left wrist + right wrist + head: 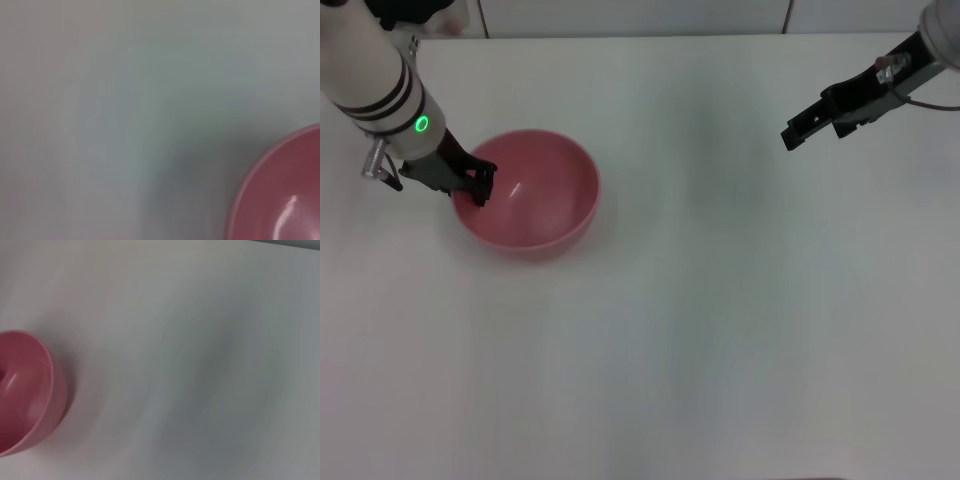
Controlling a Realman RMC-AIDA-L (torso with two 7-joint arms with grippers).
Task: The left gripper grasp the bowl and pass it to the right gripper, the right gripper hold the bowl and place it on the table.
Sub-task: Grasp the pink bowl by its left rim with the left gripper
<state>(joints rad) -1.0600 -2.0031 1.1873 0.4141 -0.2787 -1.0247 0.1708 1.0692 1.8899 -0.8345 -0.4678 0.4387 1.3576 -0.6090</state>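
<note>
The pink bowl (535, 195) rests on the white table (720, 330) at the left. My left gripper (476, 186) is at the bowl's left rim, its black tip reaching over the edge into the bowl. The left wrist view shows only part of the bowl (280, 195) and bare table (125, 100). My right gripper (792, 133) hovers over the table far right and back, well apart from the bowl, with nothing in it. The right wrist view shows the bowl (25, 390) off to one side.
The table's back edge (620, 37) runs along the top of the head view, with a pale wall behind it. White tabletop stretches between the bowl and the right gripper and toward the front.
</note>
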